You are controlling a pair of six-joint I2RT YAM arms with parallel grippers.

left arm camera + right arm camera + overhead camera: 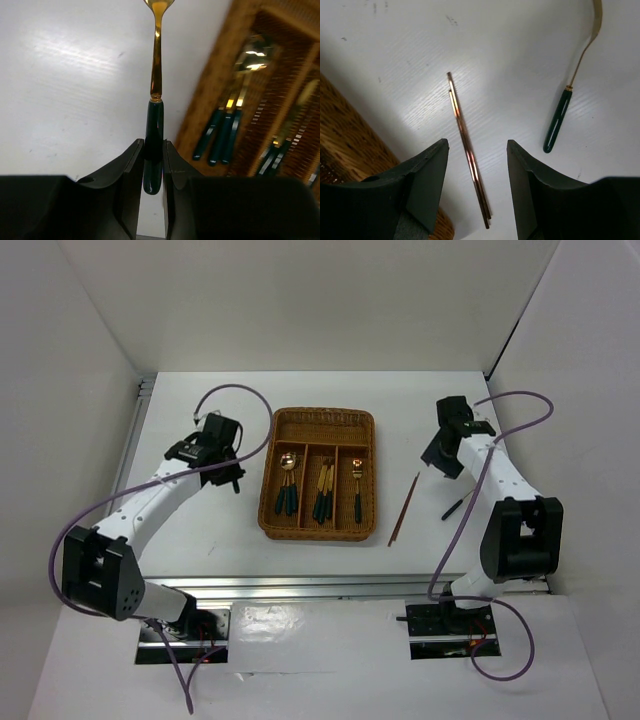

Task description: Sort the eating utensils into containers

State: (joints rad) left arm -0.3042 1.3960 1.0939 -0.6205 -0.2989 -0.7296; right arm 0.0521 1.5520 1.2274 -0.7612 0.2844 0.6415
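Pinching a teal-handled utensil [156,75] by its handle just left of the wicker tray [268,490], presumably for slotting, the left gripper [152,147] contrasted with the right gripper [477,145], poised spread above the chopsticks [467,150], apparently for pickup.

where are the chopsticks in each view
top external: chopsticks lie on the table, just right of the wicker tray.
left wrist: not in it; the tray fills the right side.
right wrist: chopsticks at centre, tray at lower left.
shared landmark: the wicker tray.
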